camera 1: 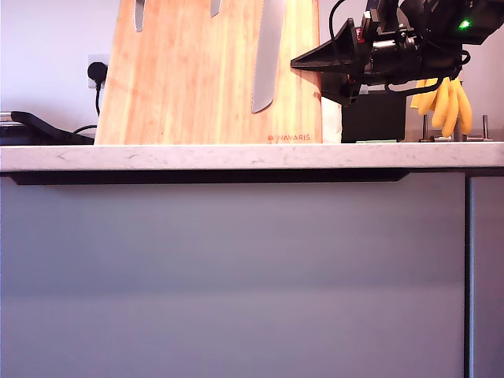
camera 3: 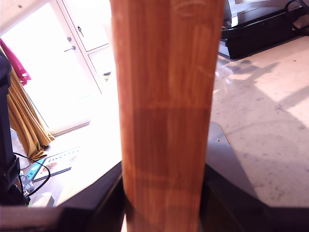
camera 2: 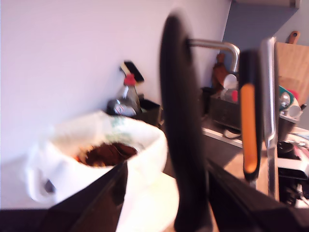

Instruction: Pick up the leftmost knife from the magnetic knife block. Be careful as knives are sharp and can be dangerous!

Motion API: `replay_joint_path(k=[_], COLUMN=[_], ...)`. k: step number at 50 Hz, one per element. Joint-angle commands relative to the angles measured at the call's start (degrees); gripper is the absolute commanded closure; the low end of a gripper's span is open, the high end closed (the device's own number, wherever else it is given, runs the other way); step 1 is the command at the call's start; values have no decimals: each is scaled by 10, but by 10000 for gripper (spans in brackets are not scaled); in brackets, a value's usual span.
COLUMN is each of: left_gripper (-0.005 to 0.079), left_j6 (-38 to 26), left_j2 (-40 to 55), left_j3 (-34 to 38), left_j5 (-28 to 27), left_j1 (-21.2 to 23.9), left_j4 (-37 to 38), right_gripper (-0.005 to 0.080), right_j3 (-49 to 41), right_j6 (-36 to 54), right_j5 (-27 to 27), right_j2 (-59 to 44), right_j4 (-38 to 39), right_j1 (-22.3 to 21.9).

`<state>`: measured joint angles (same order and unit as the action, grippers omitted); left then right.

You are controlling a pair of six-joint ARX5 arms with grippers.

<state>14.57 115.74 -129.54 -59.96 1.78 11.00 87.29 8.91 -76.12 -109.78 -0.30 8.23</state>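
Note:
The magnetic knife block, a tall bamboo slab, stands on the counter. The leftmost knife shows only its narrow blade tip, near the exterior view's top left. My second gripper reaches in from the exterior view's right and is shut on the block's side edge, one finger on each face. My first gripper is out of the exterior view. It stands open around a blurred black knife handle, with a gap on one side. An orange-and-black handle stands further along.
A short blade tip and a long serrated blade also hang on the block. Behind it are a black box, bananas, a white bag and a tap. A plugged socket is at the exterior view's left.

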Motion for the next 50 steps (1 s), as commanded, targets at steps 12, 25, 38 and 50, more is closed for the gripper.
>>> replay_joint_path(k=[12, 25, 38, 50], left_gripper=[302, 305, 405, 603], left_j6=[25, 50, 65, 65], left_j2=[21, 36, 38, 38], left_j3=[-3, -3, -3, -3], left_j5=[-16, -27, -35, -27], left_j1=[3, 3, 10, 10], left_j4=[-54, -75, -104, -109], right_gripper=[762, 762, 762, 762], right_j3=[4, 4, 4, 4], right_j6=[17, 17, 17, 18], right_j5=[1, 2, 2, 2], right_j2=[-4, -4, -4, -4], right_j4=[1, 0, 0, 0], right_j1=[11, 11, 11, 11])
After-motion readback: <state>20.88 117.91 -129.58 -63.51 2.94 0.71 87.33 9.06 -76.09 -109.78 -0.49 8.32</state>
